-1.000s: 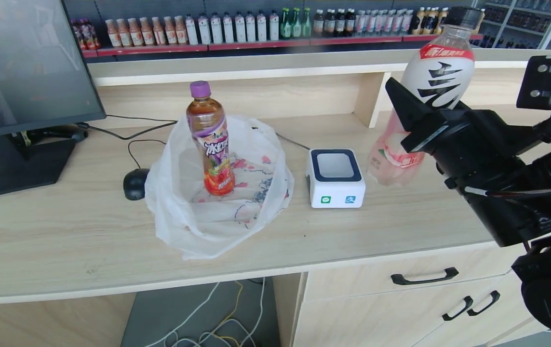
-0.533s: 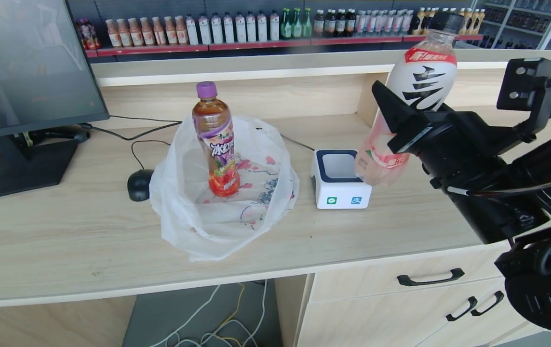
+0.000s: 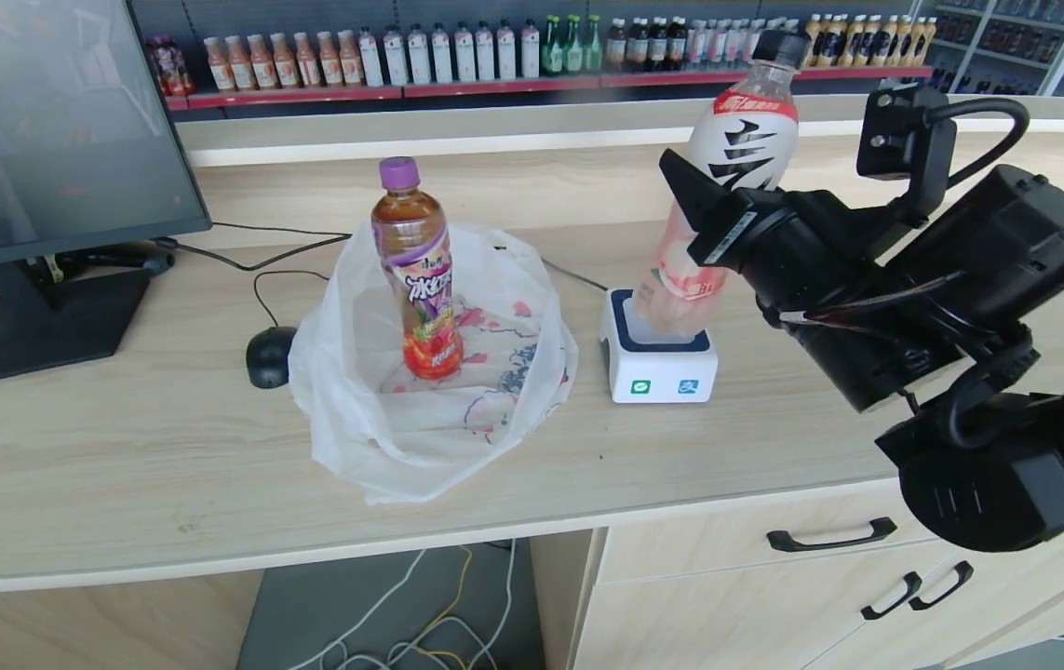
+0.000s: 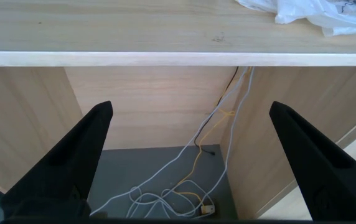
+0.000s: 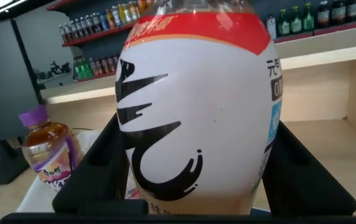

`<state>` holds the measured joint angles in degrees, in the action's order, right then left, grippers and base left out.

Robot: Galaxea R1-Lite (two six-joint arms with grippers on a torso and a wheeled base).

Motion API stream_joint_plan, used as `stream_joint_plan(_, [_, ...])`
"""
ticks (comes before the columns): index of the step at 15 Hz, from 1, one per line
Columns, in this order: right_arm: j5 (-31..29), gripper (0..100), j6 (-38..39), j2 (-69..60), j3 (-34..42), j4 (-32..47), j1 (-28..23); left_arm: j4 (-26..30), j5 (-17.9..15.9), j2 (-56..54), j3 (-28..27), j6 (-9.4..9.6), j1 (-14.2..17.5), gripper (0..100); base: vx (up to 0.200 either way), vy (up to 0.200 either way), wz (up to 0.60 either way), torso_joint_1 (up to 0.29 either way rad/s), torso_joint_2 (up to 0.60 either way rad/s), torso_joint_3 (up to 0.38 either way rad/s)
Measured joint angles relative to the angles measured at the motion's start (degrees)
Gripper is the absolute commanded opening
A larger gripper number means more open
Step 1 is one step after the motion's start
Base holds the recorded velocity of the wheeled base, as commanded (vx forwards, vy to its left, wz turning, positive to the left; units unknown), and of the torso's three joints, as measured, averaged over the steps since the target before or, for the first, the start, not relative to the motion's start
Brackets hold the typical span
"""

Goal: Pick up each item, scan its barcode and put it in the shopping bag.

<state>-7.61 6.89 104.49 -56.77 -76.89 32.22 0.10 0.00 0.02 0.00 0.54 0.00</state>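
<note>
Scan time, centre-right of the frame: our right gripper (image 3: 716, 231) is clamped around the white-and-pink bottle (image 3: 738, 140), whose base hangs right over the scanner (image 3: 662, 374). Left of it, the purple-capped tea bottle (image 3: 415, 279) stands upright inside the shopping bag (image 3: 345, 409), so we judge one item done. This one wants scanning, then bagging. Our left gripper (image 4: 190, 107) gapes wide below the counter (image 4: 103, 31).

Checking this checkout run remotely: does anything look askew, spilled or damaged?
Nothing is spilled or damaged. The white bottle leans, but only because the right hand holds it tilted, base over the scanner. The tea bottle stands upright in the bag.
</note>
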Motion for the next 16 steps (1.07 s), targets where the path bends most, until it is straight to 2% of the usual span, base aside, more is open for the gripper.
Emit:
stream_joint_plan(5, [-0.05,0,9.62,4.06,-7.72,2.57,-0.06,0.00,0.00,0.00,0.00,0.00,0.00,100,0.000,0.000,0.00,0.000,0.00,0.000])
stream_joint_plan(11, [-1.39,0,24.86,6.45,-8.58,2.57,-0.91,0.00,0.00,0.00,0.00,0.00,0.00,100,0.000,0.000,0.00,0.000,0.00,0.000])
stream_joint_plan(16, [-5.33,0,39.10,6.73,-8.52,2.66,-3.75,0.00,0.00,0.00,0.00,0.00,0.00,100,0.000,0.000,0.00,0.000,0.00,0.000])
